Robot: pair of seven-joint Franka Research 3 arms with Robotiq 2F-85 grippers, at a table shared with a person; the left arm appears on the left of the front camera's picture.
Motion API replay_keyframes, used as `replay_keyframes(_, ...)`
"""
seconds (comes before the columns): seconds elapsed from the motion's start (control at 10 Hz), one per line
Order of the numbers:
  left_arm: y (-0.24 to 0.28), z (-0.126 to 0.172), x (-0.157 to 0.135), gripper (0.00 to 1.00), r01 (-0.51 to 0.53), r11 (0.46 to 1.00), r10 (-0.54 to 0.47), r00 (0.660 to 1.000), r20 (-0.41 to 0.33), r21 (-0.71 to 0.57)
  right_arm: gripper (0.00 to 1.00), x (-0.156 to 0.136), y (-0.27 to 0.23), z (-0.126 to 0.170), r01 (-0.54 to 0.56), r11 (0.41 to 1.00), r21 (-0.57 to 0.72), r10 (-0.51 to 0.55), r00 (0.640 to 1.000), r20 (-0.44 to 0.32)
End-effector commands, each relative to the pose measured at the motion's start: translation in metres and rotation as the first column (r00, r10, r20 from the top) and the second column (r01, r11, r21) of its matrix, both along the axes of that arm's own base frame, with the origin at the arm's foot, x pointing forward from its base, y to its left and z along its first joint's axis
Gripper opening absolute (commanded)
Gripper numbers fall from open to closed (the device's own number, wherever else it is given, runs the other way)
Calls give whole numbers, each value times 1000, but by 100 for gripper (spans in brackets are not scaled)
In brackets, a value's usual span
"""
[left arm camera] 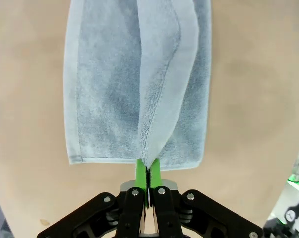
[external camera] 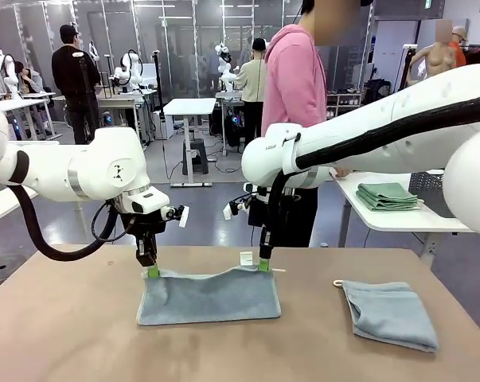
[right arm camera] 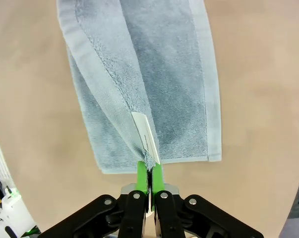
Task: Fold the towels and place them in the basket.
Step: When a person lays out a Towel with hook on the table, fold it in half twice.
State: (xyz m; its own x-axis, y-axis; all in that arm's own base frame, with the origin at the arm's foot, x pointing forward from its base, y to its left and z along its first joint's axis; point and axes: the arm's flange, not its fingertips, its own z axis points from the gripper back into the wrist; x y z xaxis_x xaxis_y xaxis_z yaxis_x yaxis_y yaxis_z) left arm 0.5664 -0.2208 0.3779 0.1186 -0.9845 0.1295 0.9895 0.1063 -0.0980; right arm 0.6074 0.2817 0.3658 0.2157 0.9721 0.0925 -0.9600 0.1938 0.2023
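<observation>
Front view: held towel (external camera: pixel 208 296) mid-tabletop (external camera: pixel 72 334), lower edge resting on the surface, top edge sagging between two pinched corners. Left tool (external camera: pixel 153 271) clamped tight on the left corner; right tool (external camera: pixel 264 265) clamped tight on the right corner, beside a white label (external camera: pixel 246 257). Bare surface toward the left and near edges. Second towel (external camera: pixel 391 312) folded near the right edge, well apart, loop (external camera: pixel 337 282) at its far corner.

Left wrist view: left tool (left arm camera: pixel 148 174) closed on the towel's doubled hem; bare tabletop either side.

Right wrist view: right tool (right arm camera: pixel 149 171) closed on towel corner and label; print unreadable.
</observation>
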Motion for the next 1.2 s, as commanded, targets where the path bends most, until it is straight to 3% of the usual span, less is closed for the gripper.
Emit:
replay_keyframes(0.0,-9,2,20,3,-1,1000,1,1000,-26,10,4,11,0,-5,24,1000,-20,-23,1000,19)
replay_keyframes(0.1,-12,1,28,3,6,1000,-6,1000,-3,15,4,15,1,-11,18,1000,-4,-18,999,42)
replay_keyframes(0.5,-14,-9,54,3,-91,990,95,995,-33,103,4,33,-6,-23,46,999,20,-48,997,65)
replay_keyframes(0.8,-12,-18,60,3,-90,994,95,993,-75,66,4,42,-10,-28,65,997,29,-67,996,57)
replay_keyframes(0.9,-12,-19,60,7,-92,994,96,994,-58,62,26,43,-11,-28,79,996,47,-82,994,69)
replay_keyframes(1.0,-11,-19,59,39,-121,989,124,992,-27,83,35,43,-11,-27,71,996,59,-75,994,78)
replay_keyframes(1.1,-12,-19,58,43,-130,987,132,991,-10,98,60,42,-10,-27,63,996,57,-68,994,91)
